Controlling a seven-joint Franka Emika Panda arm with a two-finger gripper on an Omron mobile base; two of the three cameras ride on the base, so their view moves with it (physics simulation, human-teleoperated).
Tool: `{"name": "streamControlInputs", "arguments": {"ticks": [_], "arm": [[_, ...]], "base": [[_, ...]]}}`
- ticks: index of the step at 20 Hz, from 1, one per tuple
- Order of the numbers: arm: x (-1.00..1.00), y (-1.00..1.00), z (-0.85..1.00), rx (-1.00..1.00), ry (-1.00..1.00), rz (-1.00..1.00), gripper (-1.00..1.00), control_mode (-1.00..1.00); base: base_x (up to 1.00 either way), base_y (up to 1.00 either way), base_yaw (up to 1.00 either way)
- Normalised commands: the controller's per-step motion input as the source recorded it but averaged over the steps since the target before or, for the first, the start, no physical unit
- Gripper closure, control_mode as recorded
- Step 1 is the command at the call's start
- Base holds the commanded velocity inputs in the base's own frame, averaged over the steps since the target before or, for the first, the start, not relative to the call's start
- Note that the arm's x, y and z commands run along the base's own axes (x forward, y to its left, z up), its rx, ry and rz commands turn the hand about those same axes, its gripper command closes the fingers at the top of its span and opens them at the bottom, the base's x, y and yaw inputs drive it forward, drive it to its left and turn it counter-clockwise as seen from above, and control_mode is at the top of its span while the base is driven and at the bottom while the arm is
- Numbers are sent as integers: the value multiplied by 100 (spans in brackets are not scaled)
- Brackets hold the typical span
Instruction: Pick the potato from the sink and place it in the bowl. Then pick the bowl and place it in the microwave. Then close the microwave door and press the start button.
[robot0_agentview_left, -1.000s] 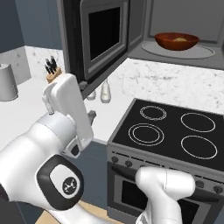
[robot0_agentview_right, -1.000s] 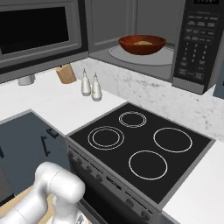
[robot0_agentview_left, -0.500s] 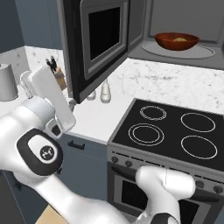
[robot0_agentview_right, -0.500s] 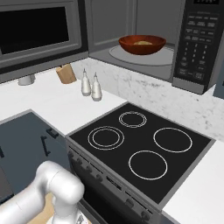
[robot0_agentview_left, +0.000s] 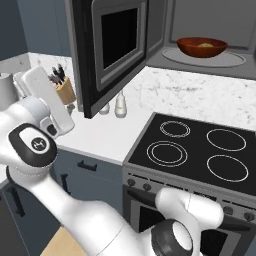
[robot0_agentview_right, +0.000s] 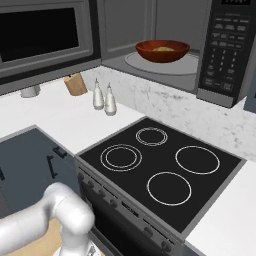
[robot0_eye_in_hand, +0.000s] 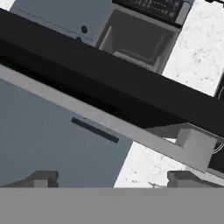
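Observation:
The reddish-brown bowl (robot0_agentview_left: 202, 46) (robot0_agentview_right: 162, 50) sits on the glass turntable inside the open microwave (robot0_agentview_left: 200, 20) (robot0_agentview_right: 225, 50), with the yellowish potato (robot0_agentview_left: 205, 44) (robot0_agentview_right: 163, 48) lying in it. The black microwave door (robot0_agentview_left: 115, 45) (robot0_agentview_right: 45, 37) stands swung wide to the left. My white hand (robot0_agentview_left: 44, 97) hangs left of the door, above the counter. In the hand view my gripper (robot0_eye_in_hand: 113, 179) is open with nothing between its fingertips, and the door's black edge (robot0_eye_in_hand: 109, 83) crosses diagonally ahead. The sink is out of view.
A black four-ring stove (robot0_agentview_left: 200, 150) (robot0_agentview_right: 160, 160) lies below the microwave. Two shakers (robot0_agentview_left: 120, 106) (robot0_agentview_right: 104, 97) and a knife block (robot0_agentview_left: 62, 87) (robot0_agentview_right: 75, 85) stand on the white counter by the door. A grey canister (robot0_agentview_left: 5, 90) sits far left.
My arm has swung left and slightly up, carrying the hand from in front of the door to its left side. The gripper stayed open; bowl, potato and door have not moved.

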Motion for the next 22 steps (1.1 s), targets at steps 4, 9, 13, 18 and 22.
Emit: {"name": "streamControlInputs", "arguments": {"ticks": [4, 9, 13, 18, 22], "arm": [[74, 0, -16, 1, 2, -2, -100, -100], [33, -44, 0, 3, -2, -4, -100, -100], [10, -59, 0, 6, -1, -3, -100, -100], [-6, -84, 8, 15, -5, -2, -100, -100], [-7, -87, 14, 17, -5, -1, -100, -100]], "base": [[0, 0, 0], [0, 0, 0], [0, 0, 0], [0, 0, 0], [0, 0, 0]]}}
